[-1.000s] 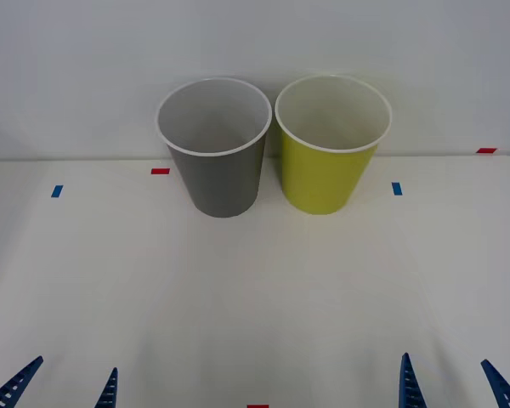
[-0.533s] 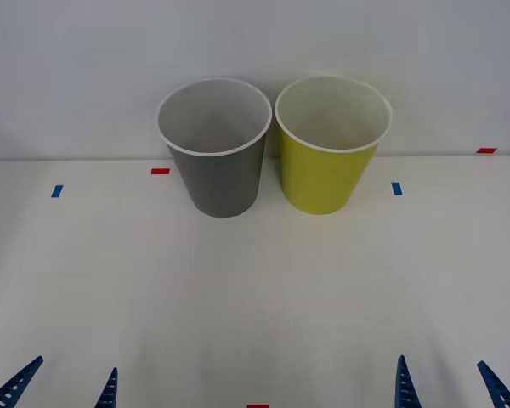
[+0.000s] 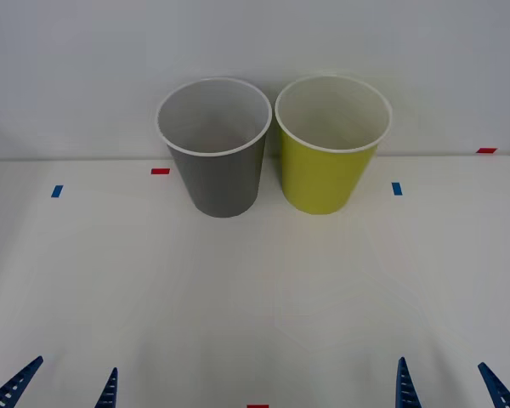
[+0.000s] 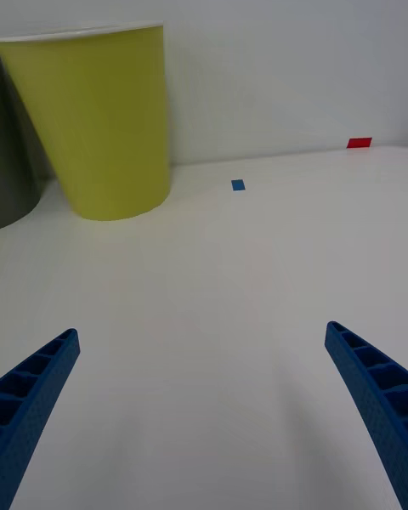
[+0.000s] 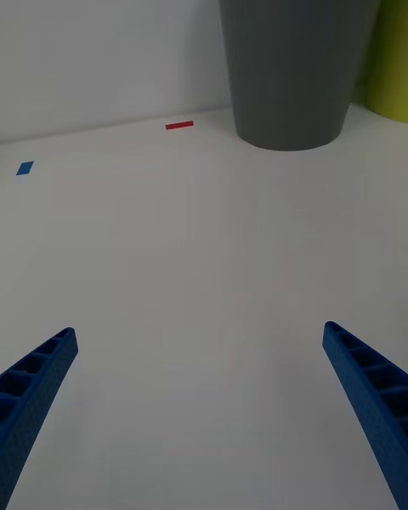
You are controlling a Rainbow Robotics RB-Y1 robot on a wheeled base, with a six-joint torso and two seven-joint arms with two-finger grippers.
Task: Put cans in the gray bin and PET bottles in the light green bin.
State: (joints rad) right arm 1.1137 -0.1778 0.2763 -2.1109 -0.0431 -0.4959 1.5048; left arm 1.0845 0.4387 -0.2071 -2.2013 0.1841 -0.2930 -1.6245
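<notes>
Blue ribbed left gripper (image 3: 61,389) and right gripper (image 3: 449,387) cut off at the near edge of the white table (image 3: 255,289), fingers spread wide, holding nothing. Upright at the far edge, side by side: tall tapered gray bin (image 3: 218,174) on the left, yellow-green bin (image 3: 326,174) on the right, white insides partly visible, bottoms hidden.

Bins: 2, 1 gray bin (image 3: 217,170) + 1 light green bin (image 3: 327,166). Tape marks on table (image 3: 238,289): 2 blue, left blue mark (image 3: 57,191) & right blue mark (image 3: 397,189); 3 red, by gray bin (image 3: 160,171), far right (image 3: 486,150), near edge (image 3: 257,406). Grippers: 2, left gripper (image 3: 64,387) & right gripper (image 3: 450,387).
</notes>
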